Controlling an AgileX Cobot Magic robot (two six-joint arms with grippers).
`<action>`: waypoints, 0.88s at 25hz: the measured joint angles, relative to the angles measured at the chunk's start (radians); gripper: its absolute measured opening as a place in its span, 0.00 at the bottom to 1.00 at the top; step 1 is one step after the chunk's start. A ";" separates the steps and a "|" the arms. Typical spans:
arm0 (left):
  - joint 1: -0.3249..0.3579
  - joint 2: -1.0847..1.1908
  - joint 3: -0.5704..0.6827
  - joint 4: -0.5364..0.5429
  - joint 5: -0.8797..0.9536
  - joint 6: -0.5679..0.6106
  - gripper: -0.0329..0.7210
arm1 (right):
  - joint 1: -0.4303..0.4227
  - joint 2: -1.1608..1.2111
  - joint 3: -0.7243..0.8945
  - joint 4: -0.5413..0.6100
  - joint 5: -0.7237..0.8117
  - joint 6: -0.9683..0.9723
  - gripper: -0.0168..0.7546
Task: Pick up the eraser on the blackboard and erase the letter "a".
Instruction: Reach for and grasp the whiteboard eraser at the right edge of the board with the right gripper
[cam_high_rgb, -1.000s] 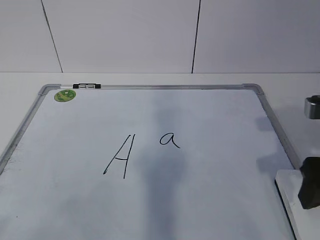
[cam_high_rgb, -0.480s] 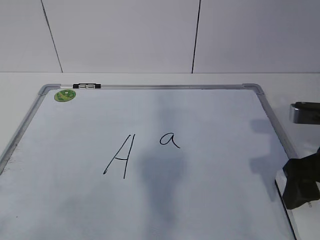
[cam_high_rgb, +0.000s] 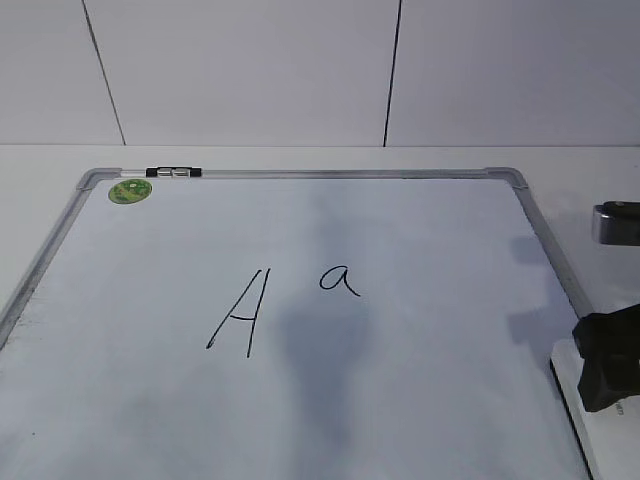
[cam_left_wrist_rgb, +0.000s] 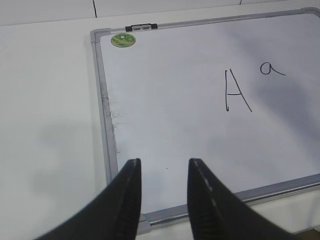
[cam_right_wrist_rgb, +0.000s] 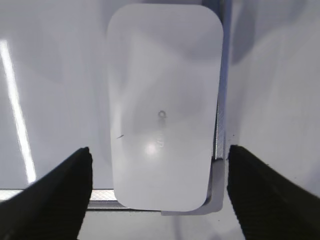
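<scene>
A: Start with the right gripper (cam_right_wrist_rgb: 159, 192). What has it done in the last second?

B: In the exterior view it has shifted only slightly at the right edge, just above the board's near right corner. Its jaws are spread wide, and in the right wrist view the eraser (cam_right_wrist_rgb: 164, 107) lies squarely between them, not yet touched.

A: So where exactly is the eraser?

B: Flat on the blackboard (cam_high_rgb: 420, 400), at its near right corner, its long side running along the grey frame. Only a white sliver of it shows in the exterior view, under the gripper.

A: What does that mean for the job?

B: I judge this as the lining-up before the pick: the arm is over the eraser, so a descent and a squeeze should follow. Nothing is lifted yet.

A: And the left gripper (cam_left_wrist_rgb: 164, 172)?

B: Parked over the near left corner of the board, jaws narrowly apart, holding nothing.

A: The writing?

B: The letter "a" (cam_high_rgb: 339, 280) is whole, near the middle of the board, just right of the big capital A (cam_high_rgb: 240, 312). A green sticker (cam_high_rgb: 130, 190) sits at the far left corner.

A: Any containers?

B: None in view.
</scene>
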 joint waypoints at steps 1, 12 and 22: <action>0.000 0.000 0.000 0.000 0.000 0.000 0.36 | 0.000 0.000 0.002 0.000 -0.002 0.004 0.88; 0.000 0.000 0.000 0.000 0.000 0.000 0.36 | 0.000 0.001 0.046 0.000 -0.041 0.031 0.88; 0.000 0.000 0.000 0.000 0.000 0.000 0.36 | 0.000 0.009 0.047 -0.011 -0.077 0.035 0.88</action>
